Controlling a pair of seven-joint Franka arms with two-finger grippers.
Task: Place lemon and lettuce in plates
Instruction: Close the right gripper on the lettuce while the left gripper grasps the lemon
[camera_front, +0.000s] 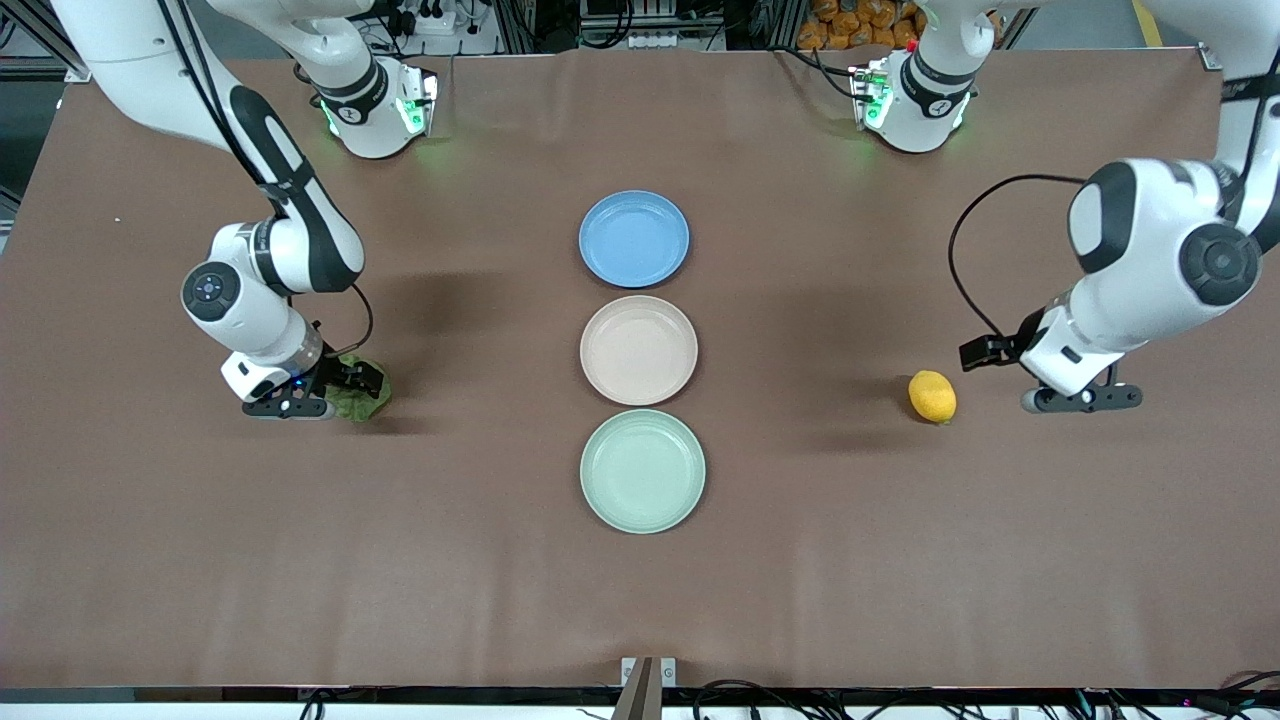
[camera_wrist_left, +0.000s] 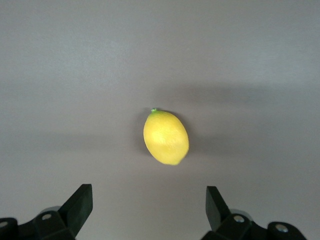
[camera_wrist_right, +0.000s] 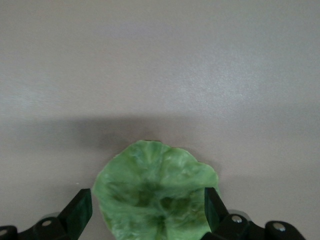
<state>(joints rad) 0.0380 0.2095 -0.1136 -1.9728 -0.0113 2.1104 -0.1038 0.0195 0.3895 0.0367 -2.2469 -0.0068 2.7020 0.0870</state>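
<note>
The lemon (camera_front: 932, 396) lies on the brown table toward the left arm's end. My left gripper (camera_front: 1085, 397) hangs high beside it, on the side away from the plates. In the left wrist view the lemon (camera_wrist_left: 166, 137) lies ahead of the open, empty left gripper (camera_wrist_left: 148, 207). The lettuce (camera_front: 362, 399) lies toward the right arm's end. My right gripper (camera_front: 300, 402) is down at it. In the right wrist view the right gripper (camera_wrist_right: 148, 210) is open, with the lettuce (camera_wrist_right: 157, 192) between its fingers. The beige-pink plate (camera_front: 638, 350) and the mint green plate (camera_front: 642, 470) are empty.
A blue plate (camera_front: 634, 238) lies in line with the other two at mid-table, farthest from the front camera. The beige-pink plate is in the middle and the mint green one nearest. Brown table (camera_front: 800, 560) surrounds them.
</note>
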